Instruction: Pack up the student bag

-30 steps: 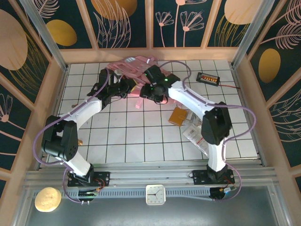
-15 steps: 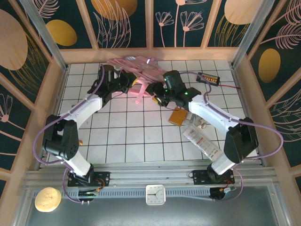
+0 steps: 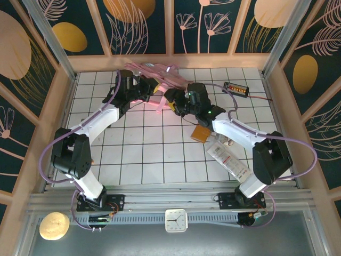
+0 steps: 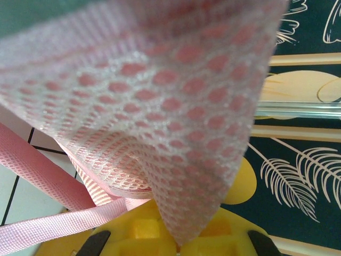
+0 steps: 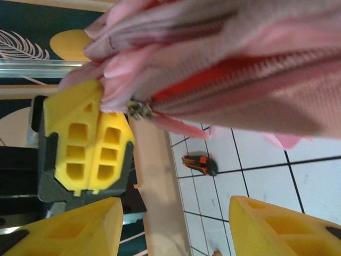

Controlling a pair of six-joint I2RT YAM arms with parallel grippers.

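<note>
The large soft pink fabric student bag is sitting bunched at the top view's upper centre. The left gripper is pinching a fold beside its red-edged zip. The right gripper is hovering spread just below. Any hard tug is risking that thin pinch slipping.

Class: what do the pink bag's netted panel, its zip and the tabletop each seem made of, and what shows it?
Panel of the student bag: soft synthetic-looking mesh, matte; regular holes, drapes in folds. Its zip: orange-red teeth on pink tape, pull looks like dull metal; teeth material unclear. The table: smooth white, dark grid lines; tile or printed sheet, cannot tell.
</note>
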